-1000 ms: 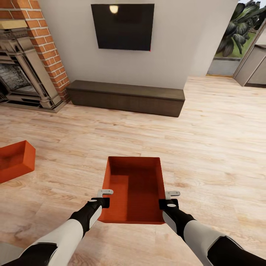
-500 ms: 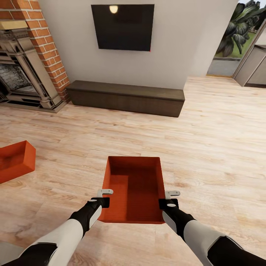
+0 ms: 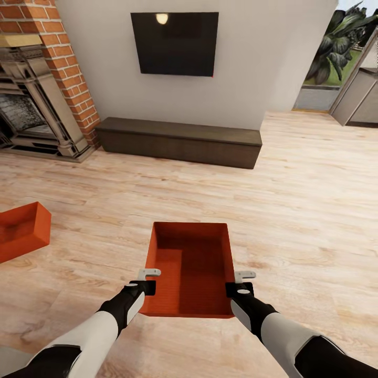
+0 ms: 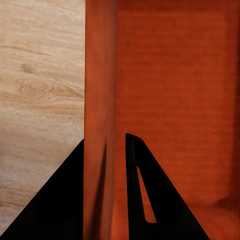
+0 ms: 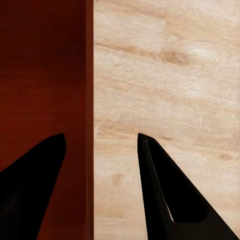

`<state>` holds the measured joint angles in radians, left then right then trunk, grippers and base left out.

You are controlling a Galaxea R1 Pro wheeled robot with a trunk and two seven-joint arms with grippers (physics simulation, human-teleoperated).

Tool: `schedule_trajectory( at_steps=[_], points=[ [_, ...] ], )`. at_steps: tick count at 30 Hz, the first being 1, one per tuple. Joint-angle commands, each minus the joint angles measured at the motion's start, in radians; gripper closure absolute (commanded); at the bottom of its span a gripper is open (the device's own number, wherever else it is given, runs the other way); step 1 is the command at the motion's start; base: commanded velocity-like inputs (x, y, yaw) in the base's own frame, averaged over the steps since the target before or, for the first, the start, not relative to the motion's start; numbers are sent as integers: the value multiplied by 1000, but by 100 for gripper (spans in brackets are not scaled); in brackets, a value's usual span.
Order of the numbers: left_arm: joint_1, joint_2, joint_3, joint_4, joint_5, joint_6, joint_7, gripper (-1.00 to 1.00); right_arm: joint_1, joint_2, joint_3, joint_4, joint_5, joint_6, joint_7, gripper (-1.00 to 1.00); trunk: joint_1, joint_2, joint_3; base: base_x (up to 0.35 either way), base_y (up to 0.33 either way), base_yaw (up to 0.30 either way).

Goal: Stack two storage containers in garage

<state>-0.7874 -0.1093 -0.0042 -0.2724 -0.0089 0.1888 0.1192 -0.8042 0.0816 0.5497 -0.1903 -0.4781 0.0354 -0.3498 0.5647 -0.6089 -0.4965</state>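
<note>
One orange-red storage container (image 3: 191, 268) sits between my two arms over the light wood plank floor of the living room. My left gripper (image 3: 150, 280) is shut on its left wall; in the left wrist view the fingers (image 4: 145, 190) pinch that wall (image 4: 100, 75). My right gripper (image 3: 241, 281) straddles the right wall. In the right wrist view its gripper (image 5: 100, 135) stands open, with gaps on both sides of the thin rim (image 5: 89, 75). The second storage container (image 3: 21, 231) lies on the planks at the far left, partly cut off.
A low dark bench (image 3: 178, 139) runs along the white wall under the black TV (image 3: 175, 43). The brick fireplace (image 3: 42, 89) stands at the left. A doorway with plants (image 3: 336, 58) and a grey cabinet (image 3: 359, 97) are at the right.
The whole background has slid slightly down in the head view, so the camera moved. The container between my grippers keeps its place relative to the arms.
</note>
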Motion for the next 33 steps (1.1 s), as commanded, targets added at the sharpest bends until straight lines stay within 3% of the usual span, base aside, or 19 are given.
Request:
schedule_trajectory(
  at_steps=[1, 33],
  points=[
    [0, 0, 12, -1, -10, 8, 9, 100, -1, 0, -28, -6, 6, 5, 38, 100, 0, -1, 1, 0, 0, 0],
    [0, 0, 12, -1, -10, 8, 10, 100, -1, 0, -27, -6, 6, 5, 38, 100, 0, -1, 50, 0, 0, 0]
  ],
)
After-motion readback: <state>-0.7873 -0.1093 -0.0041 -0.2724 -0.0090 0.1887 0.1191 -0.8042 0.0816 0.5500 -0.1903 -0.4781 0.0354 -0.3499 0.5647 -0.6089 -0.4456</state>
